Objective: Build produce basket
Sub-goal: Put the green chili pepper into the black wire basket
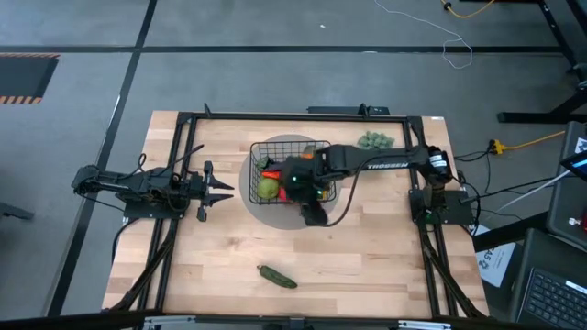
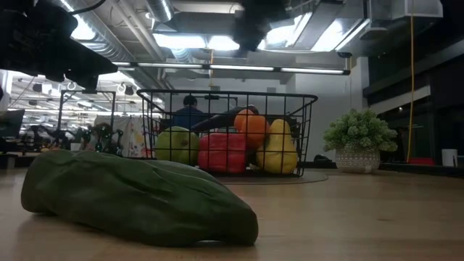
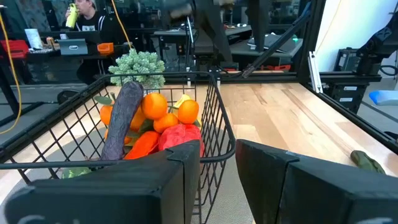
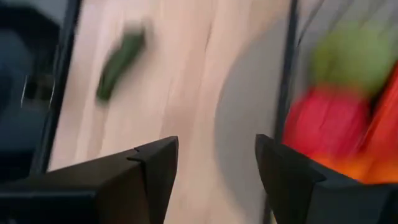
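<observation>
From above, your one basket (image 1: pixel 292 171) is sitting on a grey disc (image 1: pixel 252 194) mid-surface, with the right pincer (image 1: pixel 315 214) hanging over its near edge; the left pincer (image 1: pixel 220 191) is waiting beside it. One cucumber (image 1: pixel 277 277) is lying alone on the wooden surface (image 1: pixel 367 257).

At surface level, you are seeing one apple (image 2: pixel 176 146), one pepper (image 2: pixel 222 152) and one lemon (image 2: pixel 278 148) caged.

Your left wrist view is showing four tangerines (image 3: pixel 153 105), one eggplant (image 3: pixel 122 118), fingers parted, empty.

Your right wrist view is showing parted fingers holding nothing.
</observation>
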Available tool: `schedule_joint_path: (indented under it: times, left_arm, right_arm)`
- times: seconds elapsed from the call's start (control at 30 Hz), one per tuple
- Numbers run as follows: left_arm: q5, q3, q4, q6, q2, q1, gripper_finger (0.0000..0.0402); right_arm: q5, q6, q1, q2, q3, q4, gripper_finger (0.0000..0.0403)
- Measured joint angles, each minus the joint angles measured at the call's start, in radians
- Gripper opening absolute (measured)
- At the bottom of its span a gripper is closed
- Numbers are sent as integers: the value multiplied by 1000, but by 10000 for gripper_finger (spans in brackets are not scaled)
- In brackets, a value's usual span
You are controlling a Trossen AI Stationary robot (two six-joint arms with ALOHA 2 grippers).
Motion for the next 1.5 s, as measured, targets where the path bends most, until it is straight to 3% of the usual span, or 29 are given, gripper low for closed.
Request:
schedule_joint_path:
  times: [0.3, 0.67, 0.73, 0.87, 1.0, 1.2, 1.4, 1.5]
  left_arm:
    - [-3, 0, 0, 0, 0, 0, 94]
    - [-3, 0, 0, 0, 0, 0, 94]
    - [-3, 0, 0, 0, 0, 0, 94]
    - [-3, 0, 0, -1, 0, 0, 94]
    - [-3, 0, 0, -1, 0, 0, 94]
    - [-4, 0, 0, -1, 0, 0, 94]
    - [-5, 0, 0, 0, 0, 0, 94]
    - [-5, 0, 0, 0, 0, 0, 94]
  right_arm:
    - [121, 162, 105, -9, -1, -444, 202]
    - [163, 197, 290, -9, -1, -447, 202]
    - [215, 197, 314, -9, -1, -416, 202]
    - [352, 169, 340, -6, -1, -320, 202]
    - [423, 7, 342, 2, -2, -130, 202]
    - [407, -277, 327, 52, -2, 265, 202]
    - [406, -302, 292, 186, 5, 706, 202]
    - [406, -302, 278, 277, 63, 819, 202]
